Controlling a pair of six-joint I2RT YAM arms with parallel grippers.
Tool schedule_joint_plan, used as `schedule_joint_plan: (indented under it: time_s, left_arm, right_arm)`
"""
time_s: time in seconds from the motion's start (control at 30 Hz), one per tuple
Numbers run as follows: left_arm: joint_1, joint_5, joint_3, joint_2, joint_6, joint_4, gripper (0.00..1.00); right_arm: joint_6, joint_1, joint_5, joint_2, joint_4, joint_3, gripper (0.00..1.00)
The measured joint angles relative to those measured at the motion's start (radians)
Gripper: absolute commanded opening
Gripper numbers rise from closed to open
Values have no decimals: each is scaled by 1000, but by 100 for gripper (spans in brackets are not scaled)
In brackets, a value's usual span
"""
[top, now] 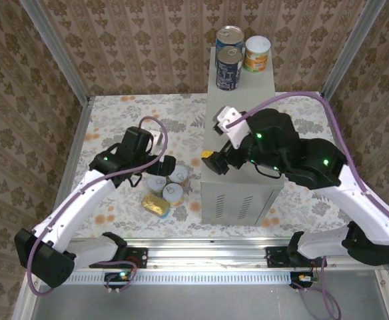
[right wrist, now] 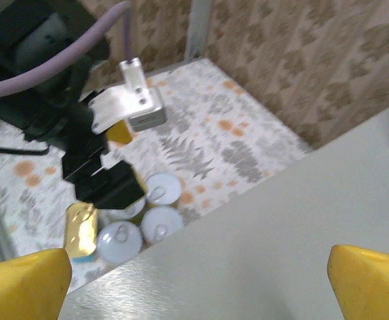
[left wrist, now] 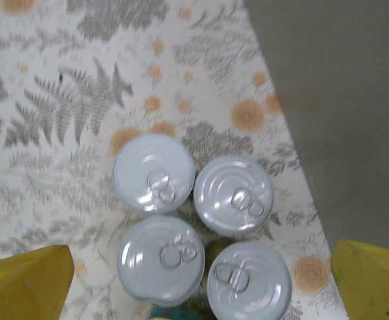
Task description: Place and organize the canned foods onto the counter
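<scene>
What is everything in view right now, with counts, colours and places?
Counter: one, grey-beige box, centre.
Blue-labelled cans: two, silver tops, far end of counter top.
Yellow can: one, white lid, beside them on the counter.
White-lidded pull-tab cans: four, upright cluster on floral floor left of counter.
Flat tin: one, yellow, floor, near edge of cluster.
Left gripper: one, yellow, open above the cluster.
Right gripper: one, yellow, open over the counter.
</scene>
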Motion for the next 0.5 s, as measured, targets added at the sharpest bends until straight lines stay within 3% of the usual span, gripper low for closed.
schedule_joint_plan:
  time_s: [0.27, 0.5]
  left_arm:
    - [0, -20, -135, 8, -163, -87, 97]
    - [3, 5, -177, 95, -225, -56, 97]
  right_arm:
    - [-8, 13, -116, 40, -55, 18, 100]
    - [-19, 13, -151, 38, -47, 7, 100]
